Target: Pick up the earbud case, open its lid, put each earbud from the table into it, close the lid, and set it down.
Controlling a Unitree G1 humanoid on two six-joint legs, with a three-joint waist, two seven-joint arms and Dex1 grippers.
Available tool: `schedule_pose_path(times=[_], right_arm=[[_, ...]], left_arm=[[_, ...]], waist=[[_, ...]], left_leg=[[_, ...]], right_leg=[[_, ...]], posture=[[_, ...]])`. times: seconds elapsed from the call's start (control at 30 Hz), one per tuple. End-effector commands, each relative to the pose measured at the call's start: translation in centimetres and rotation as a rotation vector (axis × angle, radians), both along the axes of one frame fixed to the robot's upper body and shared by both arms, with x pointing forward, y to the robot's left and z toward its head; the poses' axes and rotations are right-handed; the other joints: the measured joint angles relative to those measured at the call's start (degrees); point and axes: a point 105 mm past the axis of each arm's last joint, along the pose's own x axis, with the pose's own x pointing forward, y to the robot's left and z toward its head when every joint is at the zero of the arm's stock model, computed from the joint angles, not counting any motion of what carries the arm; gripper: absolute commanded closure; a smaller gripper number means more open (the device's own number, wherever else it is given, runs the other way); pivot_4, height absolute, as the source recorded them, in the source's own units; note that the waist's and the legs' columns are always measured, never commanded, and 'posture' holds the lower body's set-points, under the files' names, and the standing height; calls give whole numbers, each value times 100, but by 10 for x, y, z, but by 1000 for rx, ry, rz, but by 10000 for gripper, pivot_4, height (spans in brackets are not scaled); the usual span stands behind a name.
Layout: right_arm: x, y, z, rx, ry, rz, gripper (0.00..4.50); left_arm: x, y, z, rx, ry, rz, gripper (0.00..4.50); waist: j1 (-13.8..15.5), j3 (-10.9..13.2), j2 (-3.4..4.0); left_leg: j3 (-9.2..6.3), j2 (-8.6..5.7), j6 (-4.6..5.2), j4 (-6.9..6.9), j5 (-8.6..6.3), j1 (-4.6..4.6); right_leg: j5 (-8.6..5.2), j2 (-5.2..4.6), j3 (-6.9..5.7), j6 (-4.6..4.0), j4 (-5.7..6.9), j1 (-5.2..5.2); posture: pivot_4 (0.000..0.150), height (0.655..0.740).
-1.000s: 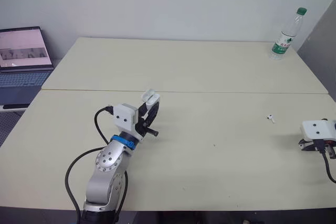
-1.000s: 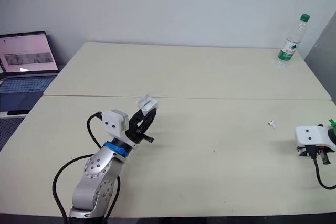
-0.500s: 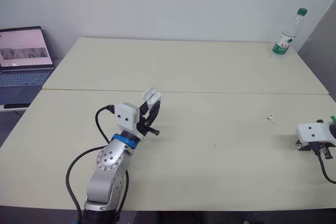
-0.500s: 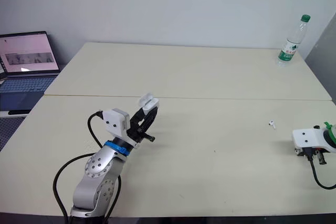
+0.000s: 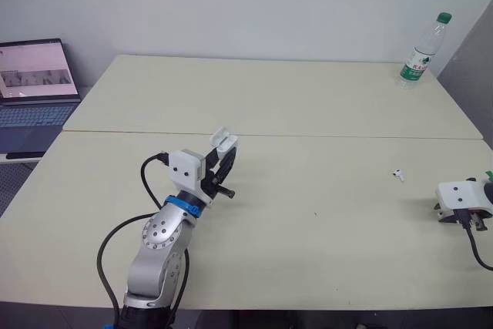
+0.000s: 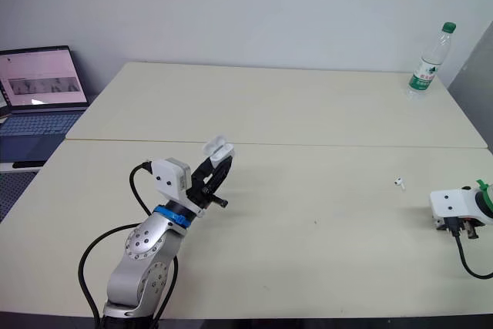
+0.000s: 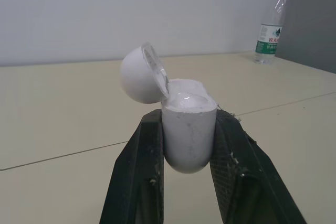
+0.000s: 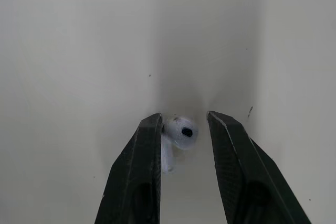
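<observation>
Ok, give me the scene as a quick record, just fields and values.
left gripper: shut on earbud case, held above table
lid: open, tipped back
right gripper: open, fingers straddling one earbud
second earbud: lying on table, apart from both grippers
background: water bottle, laptop

I see bright, diffuse room light, no hard shadows on tabletop (image 5: 323, 105). Laptop screen (image 5: 35, 67) glows pale at my far left. Left wrist view: soft highlights on earbud case (image 7: 188, 129), strongest at open top. Right wrist view: dimmer, soft-edged shadow around earbud (image 8: 181, 131).
</observation>
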Motion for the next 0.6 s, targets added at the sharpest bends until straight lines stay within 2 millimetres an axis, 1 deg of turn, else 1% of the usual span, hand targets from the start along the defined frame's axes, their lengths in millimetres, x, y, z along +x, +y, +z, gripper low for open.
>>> schedule_pose_path(times=[0.03, 0.17, 0.2, 0.23, 0.3, 0.33, 0.47, 0.6], right_arm=[[-5, -8, -2, -30, 21, -21, 30937], [-6, -9, -3, -43, 31, -19, 30937], [-5, -10, -3, -49, 29, -20, 34612], [-5, -11, -3, -54, 27, -19, 36820], [-5, -12, -4, -59, 27, -20, 43226], [-5, -12, -4, -57, 26, -21, 44860], [-1, -8, -3, -39, 8, -16, 44860], [5, 2, 2, 25, -4, -13, 44860]], left_arm=[[-3, -1, 18, -9, -69, -12, 37067], [-4, 0, 18, -10, -69, -7, 37067], [-4, 0, 18, -10, -69, -6, 37067], [-4, 0, 18, -10, -69, -4, 37067], [-4, 1, 18, -10, -69, -2, 37067], [-4, 1, 18, -10, -69, -2, 37067], [-3, 1, 18, -8, -69, -2, 37067], [-2, 1, 18, -8, -69, -6, 37067]], waist=[[0, 0, 0], [0, 0, 0], [0, 0, 0], [0, -1, -2], [-1, -1, -3], [-1, -1, -3], [-2, -1, -4], [-4, -1, -3]], left_leg=[[0, 0, 0, 0, 0, 0], [0, 0, 0, 1, 0, 0], [0, 0, 0, 1, 0, 0], [0, 0, 0, 1, 0, 0], [1, 0, 0, 2, 0, 2], [1, -1, 0, 2, 0, 3], [-2, 0, 0, 0, 0, 34], [-7, 1, 0, -5, -1, 63]], right_leg=[[0, 0, 0, 0, 0, 0], [0, 0, 0, 0, 0, 1], [0, 0, 0, 0, 0, 1], [0, 0, 0, 0, 0, 1], [0, -1, 1, 0, 0, 2], [0, -1, 1, 0, 0, 5], [0, -1, -3, 0, -9, 38], [-1, -1, -7, 0, -24, 72]], posture=[[1500, 7400], [1500, 7400], [1500, 7400], [1500, 7400], [1500, 7400], [1500, 7400], [1500, 7400], [1500, 7400]])
